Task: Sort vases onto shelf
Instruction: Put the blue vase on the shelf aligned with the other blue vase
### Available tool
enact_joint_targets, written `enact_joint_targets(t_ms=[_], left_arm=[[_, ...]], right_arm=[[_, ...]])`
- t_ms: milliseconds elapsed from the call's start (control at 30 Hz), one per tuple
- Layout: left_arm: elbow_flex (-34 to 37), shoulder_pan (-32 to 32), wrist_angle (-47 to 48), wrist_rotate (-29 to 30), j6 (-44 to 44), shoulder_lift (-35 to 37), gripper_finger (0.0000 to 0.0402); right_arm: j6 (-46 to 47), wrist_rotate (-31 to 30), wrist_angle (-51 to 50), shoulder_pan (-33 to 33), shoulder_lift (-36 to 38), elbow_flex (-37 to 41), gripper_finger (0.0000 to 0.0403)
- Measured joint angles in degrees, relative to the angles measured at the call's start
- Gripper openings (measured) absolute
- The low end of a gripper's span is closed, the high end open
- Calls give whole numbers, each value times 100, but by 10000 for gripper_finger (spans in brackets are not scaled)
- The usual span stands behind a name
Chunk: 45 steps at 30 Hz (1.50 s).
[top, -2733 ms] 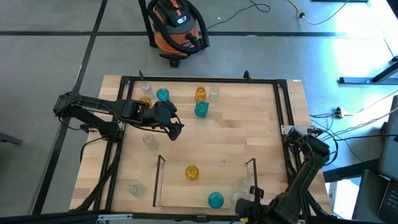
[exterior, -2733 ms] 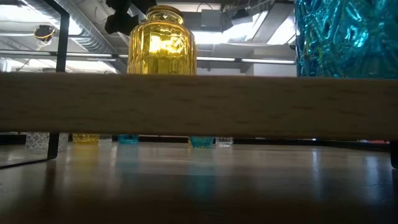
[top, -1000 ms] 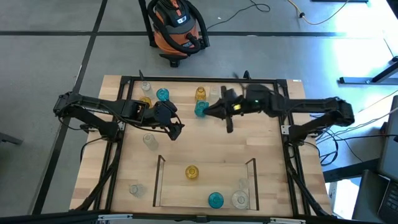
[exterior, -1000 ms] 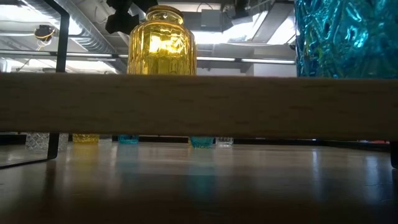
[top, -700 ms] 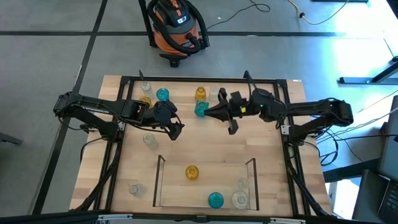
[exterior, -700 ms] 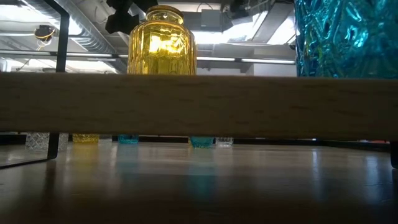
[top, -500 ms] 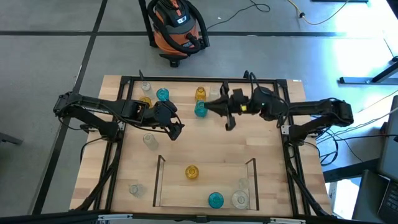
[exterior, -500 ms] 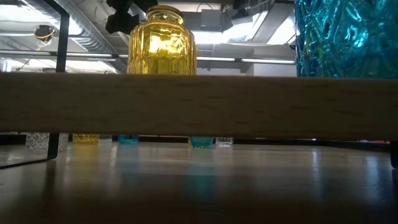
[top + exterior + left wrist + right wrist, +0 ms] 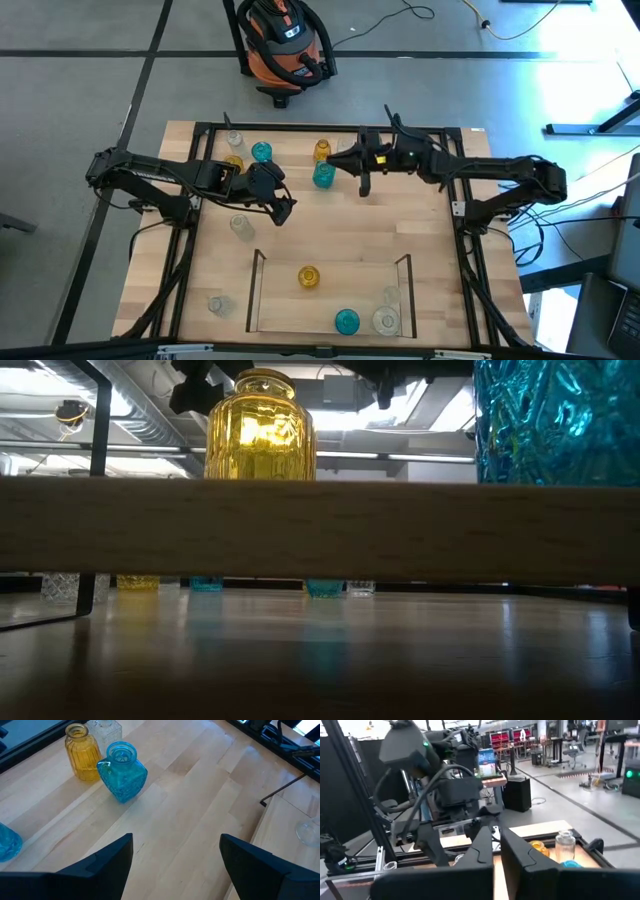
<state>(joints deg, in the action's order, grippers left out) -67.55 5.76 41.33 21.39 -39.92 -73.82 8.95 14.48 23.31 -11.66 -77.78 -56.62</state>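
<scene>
In the high view the right gripper (image 9: 341,163), fingers pressed together and empty, reaches in at upper centre beside the teal-blue squarish glass vase (image 9: 323,175) and the amber-yellow ribbed glass vase (image 9: 321,150). The left gripper (image 9: 285,207), spread wide and holding nothing, waits at centre left. The light-wood shelf with the thin dark rail (image 9: 256,290) sits at lower centre, already holding several vases. These vases look light, rigid, slick and breakable; the narrow neck seems the safest place to pinch.

Orange-black shop vacuum (image 9: 283,40) on floor beyond table (image 9: 330,230); cables nearby.
</scene>
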Motion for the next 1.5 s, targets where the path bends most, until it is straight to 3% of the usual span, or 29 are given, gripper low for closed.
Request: enact_joint_targets(t_ms=[100, 367, 500, 867, 1000, 1333, 1500], left_arm=[[0, 2, -1, 0, 0, 0, 289], [1, 0, -1, 0, 0, 0, 289], [0, 1, -1, 0, 0, 0, 289], [0, -1, -22, -2, 0, 0, 289], [0, 0, -18, 9, 0, 0, 289], [0, -1, -49, 11, 0, 0, 289], [0, -1, -66, 11, 0, 0, 289]], right_arm=[[-16, 5, -36, 7, 2, -2, 39], [-212, -247, -466, 4, 0, -2, 168], [-531, -604, -732, 7, 0, -54, 200], [-1456, -1054, -3906, 0, -1169, -1697, 204], [-1695, -1137, -4606, 0, -1645, -2174, 200], [-1823, -1221, -4761, 0, -2330, -2256, 149], [-1829, -1798, -4683, -35, -2522, -2256, 133]])
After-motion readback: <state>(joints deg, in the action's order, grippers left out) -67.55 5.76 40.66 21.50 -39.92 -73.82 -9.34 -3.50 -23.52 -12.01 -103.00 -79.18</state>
